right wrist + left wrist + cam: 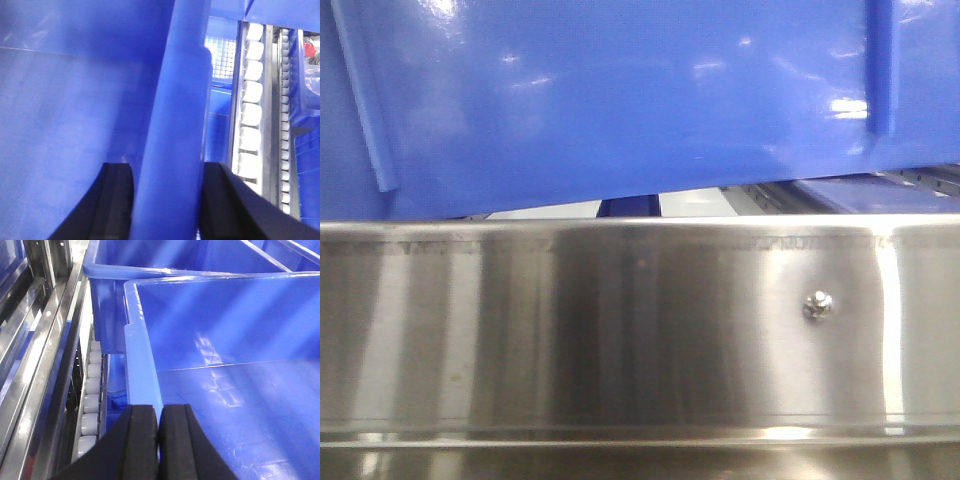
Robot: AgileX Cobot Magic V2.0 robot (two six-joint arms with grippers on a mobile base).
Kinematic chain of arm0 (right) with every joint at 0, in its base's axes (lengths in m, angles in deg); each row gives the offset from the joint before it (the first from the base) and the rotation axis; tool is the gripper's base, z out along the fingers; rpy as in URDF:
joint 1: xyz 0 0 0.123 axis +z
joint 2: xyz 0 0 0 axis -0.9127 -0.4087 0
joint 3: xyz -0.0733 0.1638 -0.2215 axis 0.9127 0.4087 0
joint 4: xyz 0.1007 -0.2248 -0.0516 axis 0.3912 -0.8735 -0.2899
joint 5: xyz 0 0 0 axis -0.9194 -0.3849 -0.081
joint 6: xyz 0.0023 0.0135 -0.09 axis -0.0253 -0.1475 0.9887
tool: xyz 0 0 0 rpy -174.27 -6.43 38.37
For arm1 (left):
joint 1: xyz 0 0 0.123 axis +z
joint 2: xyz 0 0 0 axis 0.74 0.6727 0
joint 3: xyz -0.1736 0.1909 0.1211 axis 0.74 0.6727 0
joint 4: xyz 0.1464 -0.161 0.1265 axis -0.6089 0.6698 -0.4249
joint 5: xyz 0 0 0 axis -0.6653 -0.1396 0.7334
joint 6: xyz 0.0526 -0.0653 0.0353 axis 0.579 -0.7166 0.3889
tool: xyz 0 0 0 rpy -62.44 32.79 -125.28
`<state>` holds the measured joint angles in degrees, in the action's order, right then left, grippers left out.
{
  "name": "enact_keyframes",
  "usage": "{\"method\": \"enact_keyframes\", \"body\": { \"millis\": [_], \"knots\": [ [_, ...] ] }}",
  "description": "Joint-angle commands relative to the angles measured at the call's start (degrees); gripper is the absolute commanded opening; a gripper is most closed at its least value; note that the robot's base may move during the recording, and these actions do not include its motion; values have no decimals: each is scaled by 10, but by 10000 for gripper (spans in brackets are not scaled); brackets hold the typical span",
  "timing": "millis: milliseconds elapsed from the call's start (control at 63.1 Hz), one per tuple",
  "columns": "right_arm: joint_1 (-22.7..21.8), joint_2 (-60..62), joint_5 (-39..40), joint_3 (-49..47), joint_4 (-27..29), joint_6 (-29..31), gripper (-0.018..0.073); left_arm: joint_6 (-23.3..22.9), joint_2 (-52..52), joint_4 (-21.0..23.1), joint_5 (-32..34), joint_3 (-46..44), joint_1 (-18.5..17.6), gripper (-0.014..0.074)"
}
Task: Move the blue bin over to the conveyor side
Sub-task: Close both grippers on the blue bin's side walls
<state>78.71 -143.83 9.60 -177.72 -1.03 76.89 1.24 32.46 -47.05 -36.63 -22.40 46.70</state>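
Blue bin [225, 405]: no load showing inside, so likely light. Stiff glossy plastic with slick walls, so take the rolled rim. It sits on the roller rack [90, 405] behind the steel rail [620, 330]. Your left gripper [159, 440] is pinched nearly closed on one rim. Your right gripper [167, 200] straddles the other rim, pads against it.
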Motion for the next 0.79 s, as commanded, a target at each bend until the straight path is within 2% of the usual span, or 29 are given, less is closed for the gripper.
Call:
{"method": "enact_keyframes", "body": {
  "millis": [0, 190, 333, 428, 492, 618, 682, 777],
  "knots": [
    [-1, 11, 8, 0, -11, 14, -89, 0, 0, 7, 11, -3, 1, -6],
    [-1, 11, 8, 0, -11, 14, -89, 0, 5, 12, 41, -8, 1, -6],
    [-1, 11, 8, 0, -11, 14, -89, 0, 33, 12, 38, -35, 1, 20],
    [-1, 11, 8, 0, -11, 14, -89, 0, 58, 12, 38, -55, 1, 139],
    [-1, 11, 8, 0, -11, 14, -89, 0, 80, 12, 38, -71, 1, 279],
    [-1, 11, 8, 0, -11, 14, -89, 0, 120, 12, 36, -94, 1, 485],
    [-1, 11, 8, 0, -11, 14, -89, -3, 139, 12, 29, -101, 1, 517],
    [-1, 11, 8, 0, -11, 14, -89, -21, 169, 12, 11, -107, 1, 519]
  ]
}}
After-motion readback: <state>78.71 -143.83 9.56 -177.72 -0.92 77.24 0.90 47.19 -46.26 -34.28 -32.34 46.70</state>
